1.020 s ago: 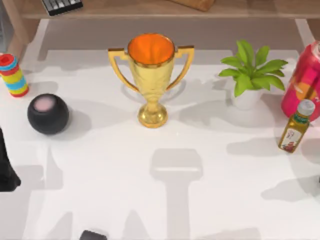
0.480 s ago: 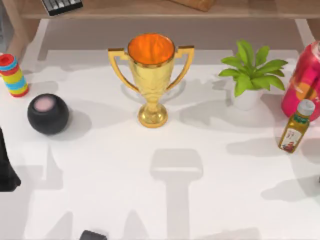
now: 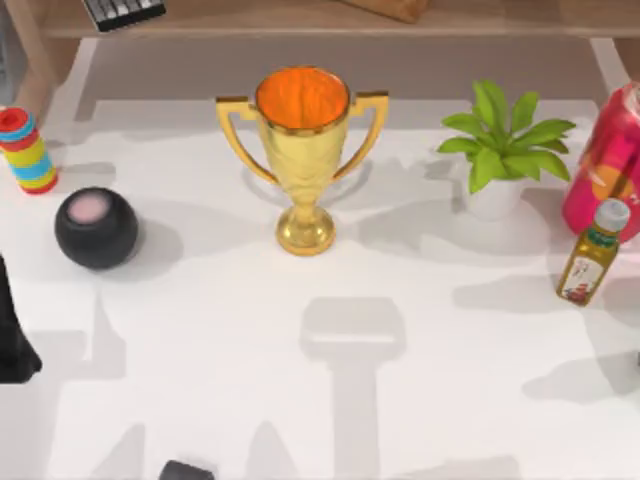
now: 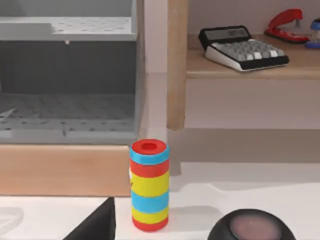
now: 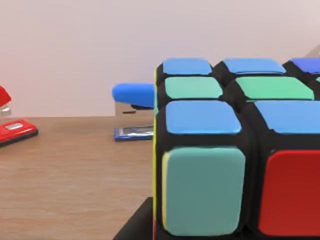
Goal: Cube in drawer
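The trophy (image 3: 302, 150) looks like glossy gold metal. The puzzle cube (image 5: 240, 165) has smooth matt plastic tiles. The shelf (image 5: 65, 175) is grained wood.

Overhead table view; wrist cameras low, shelfward.

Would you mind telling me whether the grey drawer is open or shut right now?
Open. In the left wrist view the drawer shows its perforated grey floor and inner walls behind the wooden front, and no cube lies on the floor in view.

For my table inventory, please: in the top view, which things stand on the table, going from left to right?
Striped cylinder → black ball → trophy → plant → oil bottle.
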Robot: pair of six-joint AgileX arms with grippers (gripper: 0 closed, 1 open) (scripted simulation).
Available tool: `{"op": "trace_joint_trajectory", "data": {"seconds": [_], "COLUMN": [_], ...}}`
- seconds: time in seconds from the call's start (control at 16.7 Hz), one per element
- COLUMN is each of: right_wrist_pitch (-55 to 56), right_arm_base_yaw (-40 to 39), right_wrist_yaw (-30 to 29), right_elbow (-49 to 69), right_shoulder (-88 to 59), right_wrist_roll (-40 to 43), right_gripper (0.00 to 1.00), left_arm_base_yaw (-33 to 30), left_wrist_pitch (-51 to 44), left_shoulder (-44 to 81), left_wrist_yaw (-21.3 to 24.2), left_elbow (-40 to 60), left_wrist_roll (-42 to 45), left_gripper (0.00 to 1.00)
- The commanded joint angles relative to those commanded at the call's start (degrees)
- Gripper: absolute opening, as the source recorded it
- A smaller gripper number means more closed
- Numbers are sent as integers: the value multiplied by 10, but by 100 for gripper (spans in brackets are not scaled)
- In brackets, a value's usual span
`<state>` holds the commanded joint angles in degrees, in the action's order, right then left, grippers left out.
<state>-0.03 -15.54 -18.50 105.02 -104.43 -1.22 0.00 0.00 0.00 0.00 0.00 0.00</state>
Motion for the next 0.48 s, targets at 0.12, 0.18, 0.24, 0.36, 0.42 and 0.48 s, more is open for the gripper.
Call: {"op": "trace_joint_trajectory", "data": {"seconds": [0.12,0.18,0.24,0.36,0.42,0.48], "right_wrist_pitch": [-38,-65,-96,-171,-214,-260], "right_arm_base_yaw": [27,46,67,116,142,168], "right_wrist_yaw": [-1,-2,-3,-7,-8,-9], "right_elbow": [34,57,83,140,171,202], "right_shoulder": [13,21,27,35,36,32], "right_wrist_roll": [-1,0,1,8,14,21], "right_gripper": [0,0,0,0,0,0], "left_arm_base_yaw": [0,0,0,0,0,0], "left_wrist_pitch": [0,0,0,0,0,0], "left_shoulder": [0,0,0,0,0,0], "left_wrist_yaw": [0,0,0,0,0,0], "left_elbow": [0,0,0,0,0,0], "left_wrist_roll": [0,0,0,0,0,0], "left_gripper": [100,100,100,100,100,100]}}
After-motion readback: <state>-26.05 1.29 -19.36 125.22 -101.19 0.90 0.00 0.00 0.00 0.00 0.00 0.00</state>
